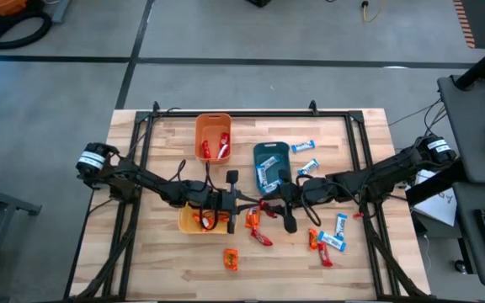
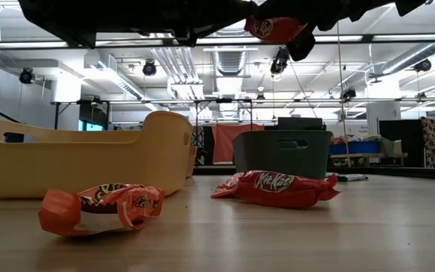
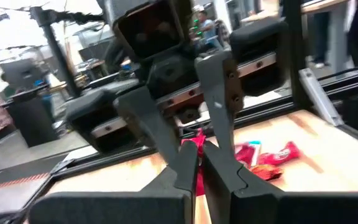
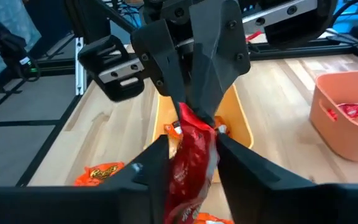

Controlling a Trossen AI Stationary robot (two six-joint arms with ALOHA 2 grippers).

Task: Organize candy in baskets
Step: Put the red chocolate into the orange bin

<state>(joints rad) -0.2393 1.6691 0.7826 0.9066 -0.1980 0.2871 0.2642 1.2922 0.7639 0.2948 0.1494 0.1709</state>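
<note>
Glossy candy wrappers (image 2: 274, 187), smooth plastic baskets (image 2: 89, 160), pale wood table (image 2: 368, 234).
</note>
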